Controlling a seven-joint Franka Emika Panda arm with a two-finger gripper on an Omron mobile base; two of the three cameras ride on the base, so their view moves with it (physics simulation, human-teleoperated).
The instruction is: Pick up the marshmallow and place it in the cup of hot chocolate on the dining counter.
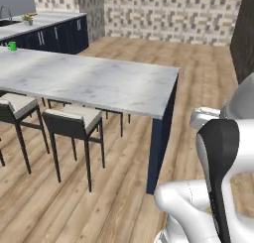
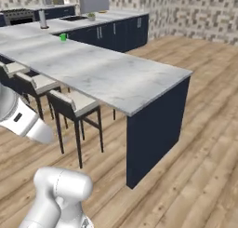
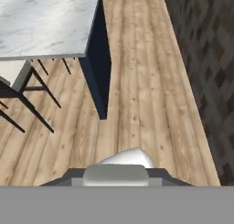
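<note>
Jaws are closed; whether they hold anything cannot be told. No writing is readable. Small bright green cylindrical cup of hot chocolate (image 1: 12,46) stands at the far end of the dining counter (image 1: 99,81) — a smooth, grey-veined white marble slab on a navy base — above pale-seated stools (image 1: 74,120).

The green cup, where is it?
The green cup stands far off on the long dining counter, at the left edge of the left base view, before the navy cabinets.
</note>
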